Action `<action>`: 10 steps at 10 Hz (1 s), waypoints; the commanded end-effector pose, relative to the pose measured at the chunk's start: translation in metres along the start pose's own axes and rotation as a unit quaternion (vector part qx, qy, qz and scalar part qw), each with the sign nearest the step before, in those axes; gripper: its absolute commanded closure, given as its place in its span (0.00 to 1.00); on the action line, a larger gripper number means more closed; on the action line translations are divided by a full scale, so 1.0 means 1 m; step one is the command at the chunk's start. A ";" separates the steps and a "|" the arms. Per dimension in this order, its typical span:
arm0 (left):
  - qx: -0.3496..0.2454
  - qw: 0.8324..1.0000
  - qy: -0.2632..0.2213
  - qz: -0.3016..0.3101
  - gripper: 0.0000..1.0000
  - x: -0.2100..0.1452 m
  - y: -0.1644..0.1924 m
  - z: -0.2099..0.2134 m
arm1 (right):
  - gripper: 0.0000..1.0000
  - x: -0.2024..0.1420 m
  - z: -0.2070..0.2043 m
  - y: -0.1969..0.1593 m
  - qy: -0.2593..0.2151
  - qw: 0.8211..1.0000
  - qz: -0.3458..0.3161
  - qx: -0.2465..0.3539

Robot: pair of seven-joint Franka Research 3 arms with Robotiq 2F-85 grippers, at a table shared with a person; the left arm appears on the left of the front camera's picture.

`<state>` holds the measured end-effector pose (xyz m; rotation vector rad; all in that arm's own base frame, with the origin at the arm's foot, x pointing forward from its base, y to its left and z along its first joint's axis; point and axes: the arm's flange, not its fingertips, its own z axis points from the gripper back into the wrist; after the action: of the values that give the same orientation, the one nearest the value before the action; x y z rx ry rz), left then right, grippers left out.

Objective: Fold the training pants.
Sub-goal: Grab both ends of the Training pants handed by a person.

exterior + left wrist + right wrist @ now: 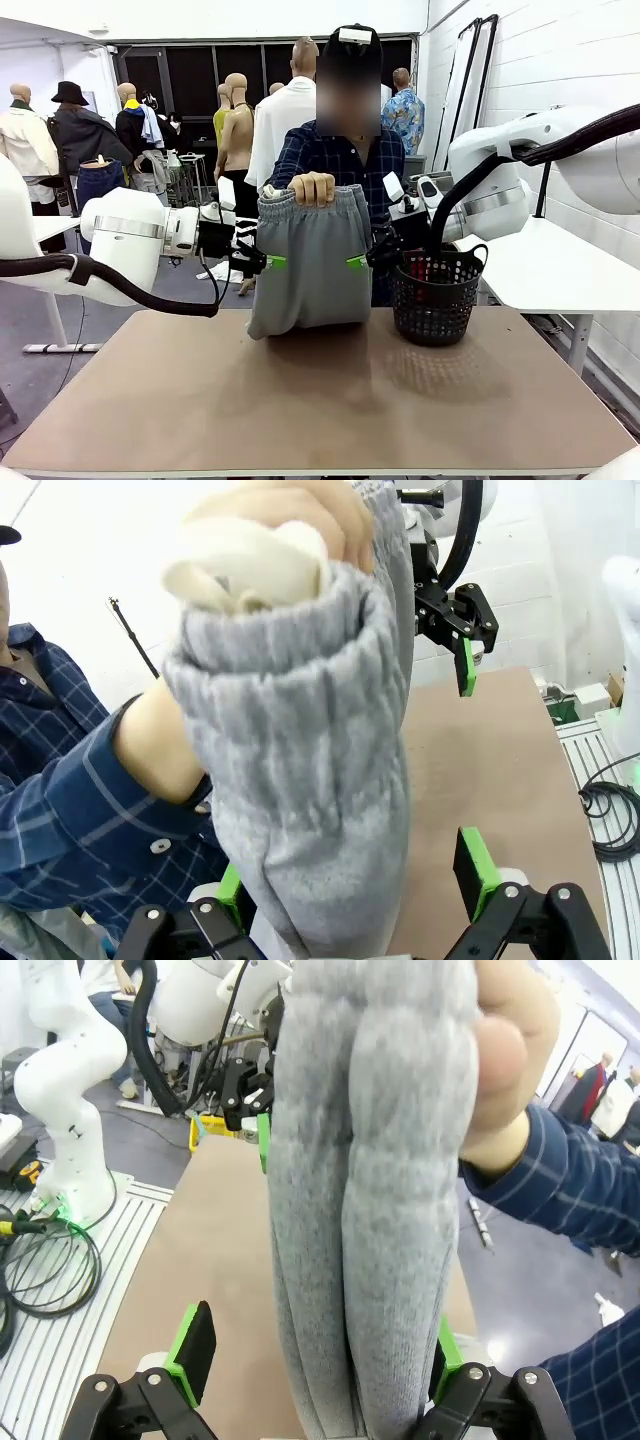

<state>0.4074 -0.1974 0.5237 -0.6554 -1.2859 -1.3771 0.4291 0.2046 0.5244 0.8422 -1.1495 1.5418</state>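
While the light grey, soft jersey training pants (pixel 305 265) are held up by the gathered waistband in the person's hand (pixel 313 188) at twelve o'clock, their lower end appears to hang free above the brown flat worktop (pixel 320 400). The left end effector (pixel 268 262) is placed at nine o'clock of the cloth and the right end effector (pixel 364 259) at three o'clock. Both are spread wide, and nothing is gripped by either. In the wrist views the cloth is seen between each pair of green pads, without being pinched.

The garment is judged to be light, limp and thick enough to be taken securely. It would sag and slide out of shape if it were taken in one layer only. A hold is best taken at the two side edges just below the elastic, where the layers are gathered.

A black, round plastic mesh basket (pixel 435 295) stands at three o'clock, just beside the right end effector, and could be struck if that arm swung outward. The person's fingers at the waistband are to be kept clear of.
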 end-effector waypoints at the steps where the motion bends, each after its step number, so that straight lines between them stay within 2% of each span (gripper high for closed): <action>1: 0.008 1.000 -0.025 0.008 0.00 0.006 -0.001 -0.002 | 0.00 0.009 -0.002 -0.002 -0.030 1.000 0.007 -0.002; 6: -0.004 0.998 -0.063 0.030 0.00 0.019 -0.002 -0.001 | 0.00 0.022 -0.009 -0.008 -0.073 0.997 0.002 0.003; 10: 0.000 0.995 -0.078 0.060 0.00 0.025 -0.002 0.000 | 0.00 0.026 -0.012 -0.012 -0.082 0.997 -0.003 0.007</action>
<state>0.4012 -0.2039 0.5446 -0.8104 -1.3327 -1.2901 0.4284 0.2206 0.5462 0.9636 -1.2222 1.5217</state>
